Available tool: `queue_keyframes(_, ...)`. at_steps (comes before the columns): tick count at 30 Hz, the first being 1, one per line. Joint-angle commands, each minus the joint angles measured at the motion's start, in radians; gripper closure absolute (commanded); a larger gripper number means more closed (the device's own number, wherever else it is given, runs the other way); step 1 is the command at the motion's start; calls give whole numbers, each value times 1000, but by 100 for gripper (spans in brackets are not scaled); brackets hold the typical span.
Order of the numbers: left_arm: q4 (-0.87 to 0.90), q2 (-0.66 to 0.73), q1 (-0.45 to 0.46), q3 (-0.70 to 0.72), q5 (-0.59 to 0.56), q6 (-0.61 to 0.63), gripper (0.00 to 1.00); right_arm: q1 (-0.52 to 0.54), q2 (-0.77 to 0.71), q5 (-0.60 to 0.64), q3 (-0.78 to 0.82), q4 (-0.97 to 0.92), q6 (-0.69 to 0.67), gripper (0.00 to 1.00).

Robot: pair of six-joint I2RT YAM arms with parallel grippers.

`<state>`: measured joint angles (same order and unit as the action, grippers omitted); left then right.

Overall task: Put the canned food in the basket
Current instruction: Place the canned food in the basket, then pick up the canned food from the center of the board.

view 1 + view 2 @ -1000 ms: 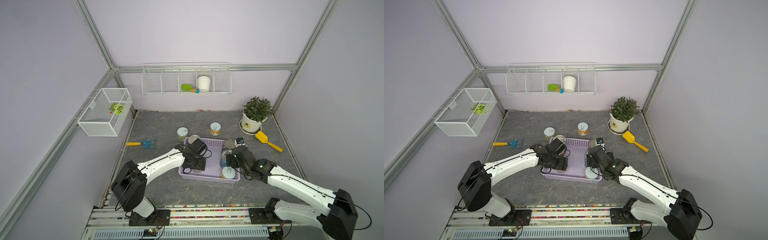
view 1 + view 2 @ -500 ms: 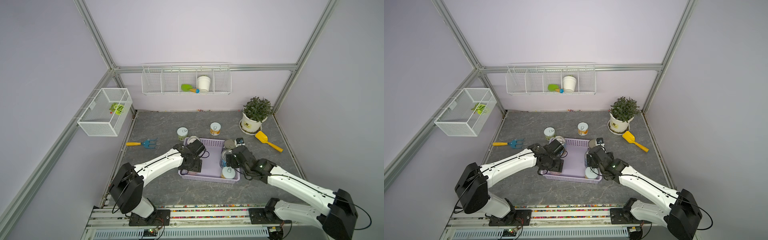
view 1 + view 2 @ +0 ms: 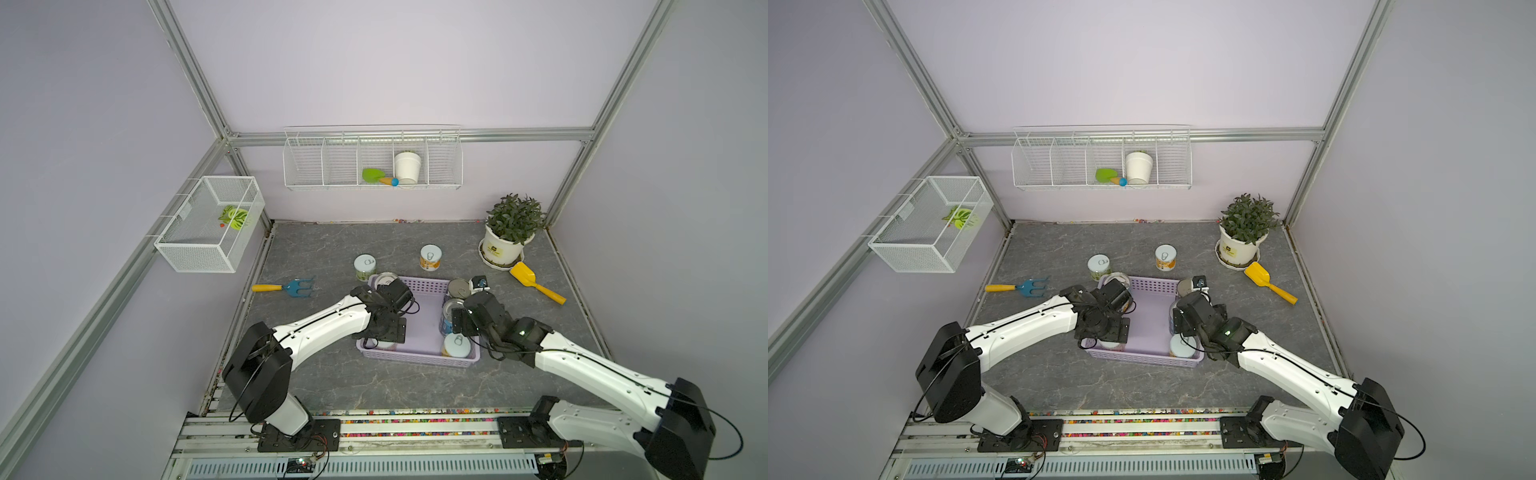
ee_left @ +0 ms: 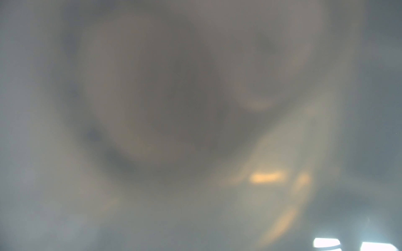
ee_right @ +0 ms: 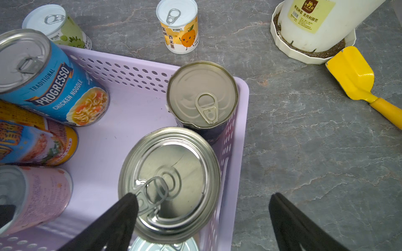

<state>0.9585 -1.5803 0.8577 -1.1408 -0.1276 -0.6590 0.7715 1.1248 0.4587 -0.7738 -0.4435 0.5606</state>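
Observation:
The lavender basket (image 3: 415,358) (image 3: 1142,360) (image 5: 139,65) holds several upright canned food tins. Among them are a blue-labelled tin (image 5: 54,87), a dark tin (image 5: 202,95) and a silver-lidded tin (image 5: 171,184). Outside, behind the basket, stand a green-labelled tin (image 3: 365,266) (image 5: 56,24) and a yellow-labelled tin (image 3: 430,257) (image 5: 178,26). My left gripper (image 3: 382,332) points down over a tin in the basket's near left corner; its wrist view is all blur. My right gripper (image 5: 202,195) (image 3: 457,320) is open and straddles the basket's right wall, one finger over the silver lid.
A potted plant (image 3: 511,232) and a yellow scoop (image 3: 536,282) sit at the back right. A blue hand rake (image 3: 291,287) lies left of the basket. White wire baskets hang on the back wall (image 3: 324,166) and on the left wall (image 3: 199,249).
My left gripper has shifted slightly toward the basket's near left corner. The right arm has not moved.

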Motion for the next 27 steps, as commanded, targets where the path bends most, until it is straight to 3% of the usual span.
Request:
queue_keyframes(1, 213, -30, -10, 53, 33, -14, 0, -5, -2, 15, -17, 0, 4, 2)
queue_keyframes(8, 212, 176, -11, -72, 34, 9, 0, -5, -32, 79, -55, -11, -33, 1)
queue_keyframes(11, 198, 269, -13, -141, -54, -21, 0, -6, -55, 113, -74, 31, -76, 2)
queue_keyframes(14, 93, 364, -32, -118, -139, -43, 0, -26, -27, 92, -115, 87, -126, 2)
queue_keyframes(18, -109, 447, -156, -20, -65, -55, 0, -90, 101, 70, -254, 101, -159, 2)
queue_keyframes(20, -202, 471, -221, 53, -43, -51, 0, -143, 177, -24, -343, 114, -174, 2)
queue_keyframes(22, -227, 474, -274, 99, -56, -51, 0, -181, 256, -106, -444, 101, -206, 2)
queue_keyframes(27, -276, 490, -378, 178, -87, -65, 0, -234, 499, -155, -738, -62, -264, 2)
